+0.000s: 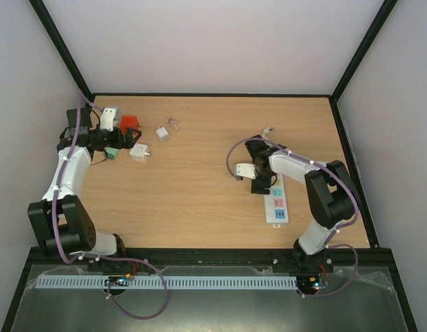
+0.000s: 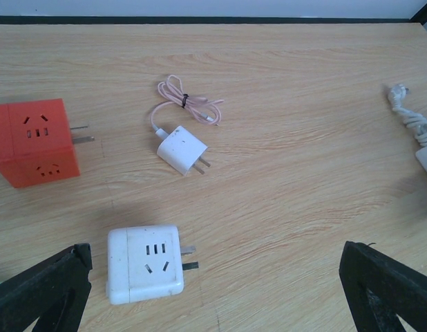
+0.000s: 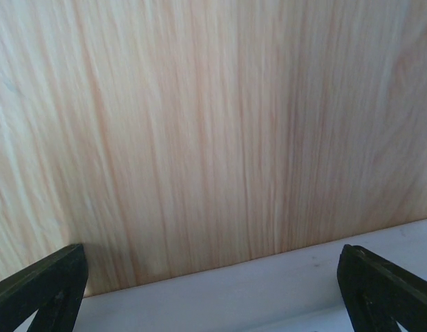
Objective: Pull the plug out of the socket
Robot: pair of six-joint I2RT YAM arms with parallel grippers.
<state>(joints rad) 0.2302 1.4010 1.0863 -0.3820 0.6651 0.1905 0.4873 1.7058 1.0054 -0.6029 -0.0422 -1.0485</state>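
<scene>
The socket, a long white power strip point(image 1: 276, 205) with coloured squares, lies at the table's right. My right gripper point(image 1: 262, 181) hangs over its far end, and no plug shows there, as the gripper hides that part. In the right wrist view the gripper point(image 3: 213, 301) is open, its black fingertips point(image 3: 41, 290) spread wide over a white edge of the strip point(image 3: 269, 287) and bare wood. My left gripper point(image 1: 121, 142) is open at the far left, and in its own view point(image 2: 213, 297) it holds nothing.
An orange cube adapter point(image 2: 37, 142), a white cube adapter point(image 2: 144, 263) and a small white charger point(image 2: 181, 149) with a coiled pink cable point(image 2: 189, 102) lie in front of the left gripper. The strip's white cord point(image 1: 269, 129) lies behind the right gripper.
</scene>
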